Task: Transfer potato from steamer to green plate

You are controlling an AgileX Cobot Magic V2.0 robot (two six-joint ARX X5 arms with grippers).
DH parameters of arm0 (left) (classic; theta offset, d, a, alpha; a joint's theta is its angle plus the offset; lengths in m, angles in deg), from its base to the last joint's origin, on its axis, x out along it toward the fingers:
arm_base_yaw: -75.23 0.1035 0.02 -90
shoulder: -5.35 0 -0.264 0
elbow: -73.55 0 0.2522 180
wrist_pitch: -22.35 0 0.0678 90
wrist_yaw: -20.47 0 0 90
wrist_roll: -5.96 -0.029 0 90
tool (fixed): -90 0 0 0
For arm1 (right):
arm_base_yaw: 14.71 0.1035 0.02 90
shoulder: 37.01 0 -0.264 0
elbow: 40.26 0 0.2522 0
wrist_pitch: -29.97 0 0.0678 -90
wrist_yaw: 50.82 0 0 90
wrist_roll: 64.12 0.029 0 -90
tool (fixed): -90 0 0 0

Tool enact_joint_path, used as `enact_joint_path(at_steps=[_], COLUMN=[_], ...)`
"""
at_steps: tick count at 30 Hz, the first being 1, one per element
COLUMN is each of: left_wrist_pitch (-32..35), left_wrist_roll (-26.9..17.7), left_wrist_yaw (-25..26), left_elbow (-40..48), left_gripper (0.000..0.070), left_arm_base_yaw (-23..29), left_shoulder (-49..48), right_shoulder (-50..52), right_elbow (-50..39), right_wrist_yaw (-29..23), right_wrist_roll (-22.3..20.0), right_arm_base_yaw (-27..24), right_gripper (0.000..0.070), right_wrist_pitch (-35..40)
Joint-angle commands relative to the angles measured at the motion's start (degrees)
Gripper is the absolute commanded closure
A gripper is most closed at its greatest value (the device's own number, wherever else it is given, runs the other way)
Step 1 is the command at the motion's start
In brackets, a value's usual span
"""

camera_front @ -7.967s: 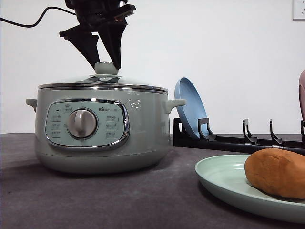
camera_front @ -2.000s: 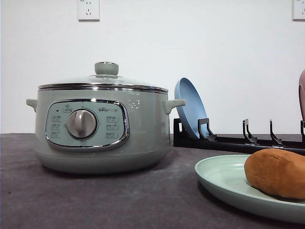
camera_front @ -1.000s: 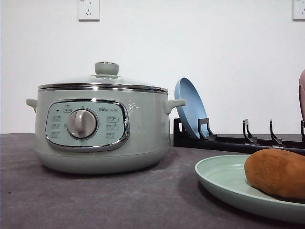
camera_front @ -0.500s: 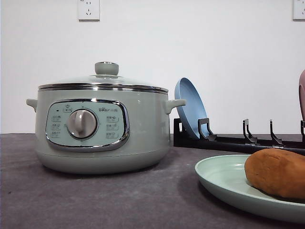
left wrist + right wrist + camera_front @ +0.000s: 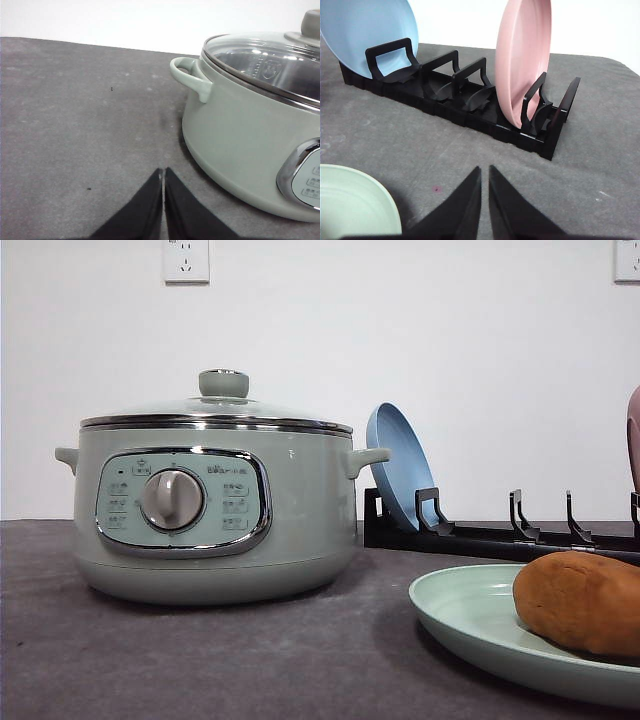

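On my left wrist camera the left gripper (image 5: pixel 163 172) has its two black fingers pressed together with nothing between them, hanging over bare dark grey table cloth (image 5: pixel 75 125) just beside the large round sage-green steamer (image 5: pixel 240 130). My right wrist camera shows the right gripper (image 5: pixel 485 171) with its fingers drawn nearly together, only a thin slit between them, and empty too. It hangs over the cloth between the wide pale mint-green plate (image 5: pixel 350 200) and the black slotted plate rack (image 5: pixel 470 107).

From the front I see the brownish-orange oblong potato (image 5: pixel 580 600) lying on the green plate, near its middle, and well apart from the steamer. The steamer's knobbed glass lid (image 5: pixel 222 400) sits closed on the pot.

The potato and the plate are cut off by the front camera's right edge, so I cannot see either whole. In the rack a round blue plate (image 5: pixel 367 35) leans in one end slot and a pink plate (image 5: pixel 525 60) stands upright near the other; the front camera catches just a sliver of the pink one. Through the lid I make out only glare and a metal rim.
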Motion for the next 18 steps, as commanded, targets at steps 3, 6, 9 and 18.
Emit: enact_joint_path(at_steps=[3, 6, 9, 18], left_wrist_pitch=[-0.3, -0.3, -0.4, -0.3], left_wrist_roll=[-0.4, -0.4, -0.4, -0.4], left_wrist_yaw=[-0.2, -0.2, -0.2, -0.2], left_elbow=[1.2, 1.2, 1.2, 1.2], left_gripper=[0.07, 0.07, 0.07, 0.07], left_arm_base_yaw=[-0.1, -0.1, -0.1, -0.1], left_shoulder=[-0.1, -0.1, -0.1, -0.1], right_shoulder=[0.1, 0.1, 0.1, 0.1], right_elbow=[-0.3, -0.3, -0.3, -0.3], right_wrist_yaw=[0.0, 0.0, 0.0, 0.0], right_wrist_roll=[-0.2, -0.2, -0.2, -0.2], right_arm_base_yaw=[0.0, 0.0, 0.0, 0.0], right_gripper=[0.0685, 0.0685, 0.0685, 0.0685], right_wrist_pitch=[0.9, 0.9, 0.9, 0.9])
